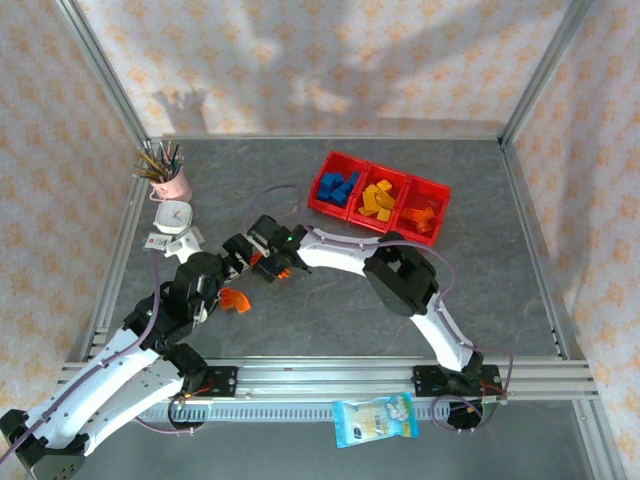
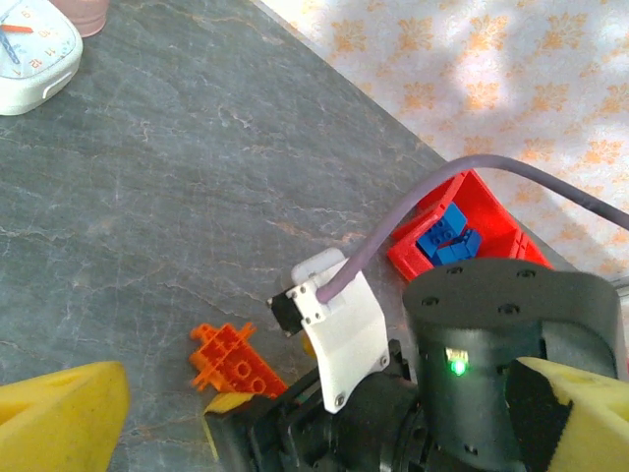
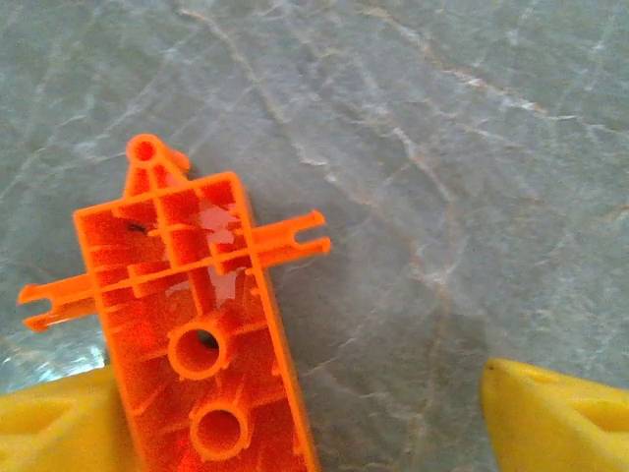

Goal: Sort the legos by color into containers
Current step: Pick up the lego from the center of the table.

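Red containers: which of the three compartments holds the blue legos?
The leftmost compartment in the top view, the one nearest the pink cup. Its legos are blue; the middle compartment holds yellow ones, the right compartment orange ones.

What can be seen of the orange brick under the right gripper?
The orange brick is long plastic, underside up: open ribs, two round tubes, thin bars out both sides, a small ring at one end. It lies on the grey table. One yellow finger of the right gripper seems to touch it; the other stands apart.
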Available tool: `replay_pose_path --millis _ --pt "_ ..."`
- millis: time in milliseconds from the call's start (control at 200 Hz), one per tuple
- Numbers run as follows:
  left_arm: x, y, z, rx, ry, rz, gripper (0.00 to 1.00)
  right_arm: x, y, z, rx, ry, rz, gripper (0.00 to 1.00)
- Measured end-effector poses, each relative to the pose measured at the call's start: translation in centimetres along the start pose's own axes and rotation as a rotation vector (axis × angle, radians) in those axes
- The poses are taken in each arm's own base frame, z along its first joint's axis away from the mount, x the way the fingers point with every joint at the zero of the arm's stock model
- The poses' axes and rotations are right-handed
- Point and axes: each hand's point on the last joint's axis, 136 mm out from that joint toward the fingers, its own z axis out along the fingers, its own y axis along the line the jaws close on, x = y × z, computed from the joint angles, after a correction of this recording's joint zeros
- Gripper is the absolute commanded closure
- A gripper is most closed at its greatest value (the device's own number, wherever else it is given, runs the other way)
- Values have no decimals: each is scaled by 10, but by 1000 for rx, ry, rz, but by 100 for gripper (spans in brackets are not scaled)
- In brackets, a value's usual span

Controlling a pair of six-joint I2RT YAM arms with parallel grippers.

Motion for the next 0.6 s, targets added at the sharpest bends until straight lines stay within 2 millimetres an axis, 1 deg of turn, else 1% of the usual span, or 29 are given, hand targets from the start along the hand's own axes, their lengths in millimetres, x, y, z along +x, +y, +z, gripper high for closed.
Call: replay_pose_path --millis 100,185,375,445,511,601 --pt "1 2 1 -4 1 1 1 -7 -7 3 1 -6 8 30" --pt "1 2 1 -4 1 1 1 -10 -8 6 -8 -8 13 39" --pt "0 1 0 -2 -1 0 1 -6 -4 6 -30 13 14 58" --pt "0 2 0 -4 -3 -2 1 -4 -4 6 -33 20 19 64" --pt "0 2 0 -5 -4 -2 1 -3 -5 6 -39 24 31 68" --pt "0 2 2 -7 -2 -1 1 -3 -7 3 -53 21 56 68"
